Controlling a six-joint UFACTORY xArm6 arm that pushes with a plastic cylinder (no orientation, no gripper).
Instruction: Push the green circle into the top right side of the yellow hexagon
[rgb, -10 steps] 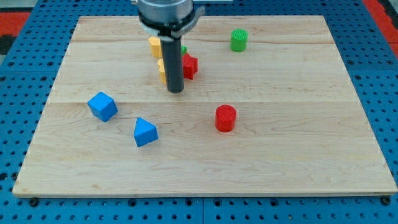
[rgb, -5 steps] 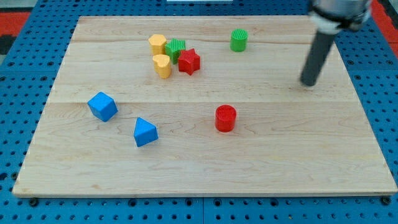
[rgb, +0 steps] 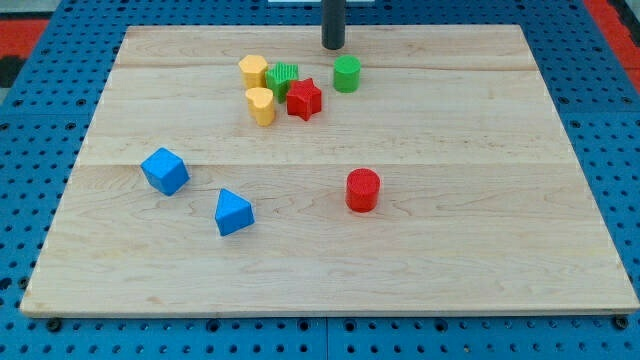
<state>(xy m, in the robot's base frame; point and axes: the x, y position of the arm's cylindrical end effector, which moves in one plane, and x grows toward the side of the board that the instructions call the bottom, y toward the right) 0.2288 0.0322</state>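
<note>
The green circle is a small green cylinder near the view's top middle, just right of the red star. The yellow hexagon sits further left, with a green ribbed block between it and the red star. My tip is at the view's top, just above and slightly left of the green circle, with a small gap between them.
A second yellow block lies below the hexagon. A red cylinder stands right of centre. A blue cube and a blue wedge-shaped block lie at the lower left. The wooden board is edged by blue pegboard.
The green circle has slid left and slightly down, ending close to the red star. My tip moved from the board's middle out to the right, then to the top above the circle.
</note>
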